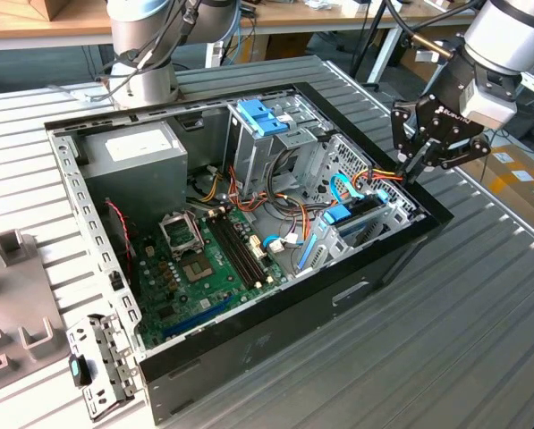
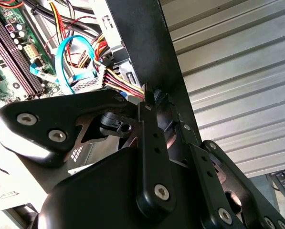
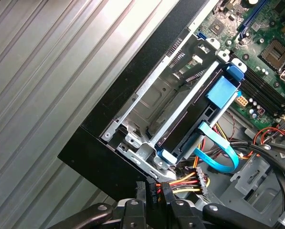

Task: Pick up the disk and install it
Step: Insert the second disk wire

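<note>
**Disk seated in bay; cable step in hand**

The flat silver-grey metal disk point(image 3: 183, 123) is judged to be already in place. In the first wrist view it is seen edge-on as a dark slab held in a light-blue plastic bracket point(image 3: 223, 90). The bracket sits inside the silver sheet-metal drive cage point(image 3: 147, 95), at the corner of the open black computer case point(image 1: 249, 357) on the ribbed grey metal surface point(image 1: 481, 340).

The pick-up and insertion therefore appear done, and the step in hand is taken to be the cabling at the disk's end.

The tool point(image 3: 154, 192) is positioned over that corner of the case, just beside the cage. Its fingers are drawn narrow and appear clamped on a black plug point(image 3: 153, 190) at the end of a yellow, red and black wire bundle point(image 3: 187, 182).

Plug and disk are near each other but apart. No contact between the tool and the disk is observed.

For mating, the plug would have to be squared to the disk's socket. The socket itself cannot be made out.
</note>
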{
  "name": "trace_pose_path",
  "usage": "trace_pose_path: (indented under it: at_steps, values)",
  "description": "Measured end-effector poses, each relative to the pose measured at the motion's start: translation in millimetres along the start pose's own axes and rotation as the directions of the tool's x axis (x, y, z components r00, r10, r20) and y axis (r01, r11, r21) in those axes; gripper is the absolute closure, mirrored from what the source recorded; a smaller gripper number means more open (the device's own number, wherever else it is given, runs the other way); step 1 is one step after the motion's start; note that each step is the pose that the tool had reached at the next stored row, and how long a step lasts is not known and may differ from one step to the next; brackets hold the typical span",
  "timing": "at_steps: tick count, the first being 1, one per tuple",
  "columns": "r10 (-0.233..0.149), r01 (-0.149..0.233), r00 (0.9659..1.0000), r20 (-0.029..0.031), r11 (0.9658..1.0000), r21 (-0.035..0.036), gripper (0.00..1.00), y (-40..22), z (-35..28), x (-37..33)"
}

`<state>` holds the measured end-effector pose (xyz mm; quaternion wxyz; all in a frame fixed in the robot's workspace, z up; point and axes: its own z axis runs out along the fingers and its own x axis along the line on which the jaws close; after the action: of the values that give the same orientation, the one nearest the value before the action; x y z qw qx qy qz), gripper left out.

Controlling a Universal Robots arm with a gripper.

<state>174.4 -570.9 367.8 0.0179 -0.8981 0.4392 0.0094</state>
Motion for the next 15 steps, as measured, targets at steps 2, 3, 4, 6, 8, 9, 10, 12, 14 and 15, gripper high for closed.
trace_pose_path:
  at_steps: [2, 3, 4, 6, 8, 9, 10, 12, 14, 15]
  values:
    - [0.000, 0.000, 1.0000, 0.0001, 1.0000, 0.0001, 0.75, 0.0, 0.1, 0.0]
    - [0.000, 0.000, 1.0000, 0.0000, 1.0000, 0.0000, 0.75, 0.0, 0.0, 0.0]
    - [0.000, 0.000, 1.0000, 0.0000, 1.0000, 0.0000, 0.82, 0.0, 0.0, 0.0]
    - [0.000, 0.000, 1.0000, -0.0001, 1.0000, 0.0000, 0.84, 0.0, 0.0, 0.0]
    - [0.000, 0.000, 1.0000, 0.0000, 1.0000, 0.0000, 0.84, 0.0, 0.0, 0.0]
    - [0.000, 0.000, 1.0000, 0.0000, 1.0000, 0.0000, 0.84, 0.0, 0.0, 0.0]
    - [0.000, 0.000, 1.0000, 0.0000, 1.0000, 0.0000, 0.84, 0.0, 0.0, 0.0]
    - [0.000, 0.000, 1.0000, 0.0000, 1.0000, 0.0000, 0.84, 0.0, 0.0, 0.0]
    - [0.000, 0.000, 1.0000, 0.0001, 1.0000, 0.0000, 0.84, 0.0, -0.1, 0.0]
    - [0.000, 0.000, 1.0000, 0.0001, 1.0000, 0.0000, 0.84, 0.0, -1.0, -0.1]
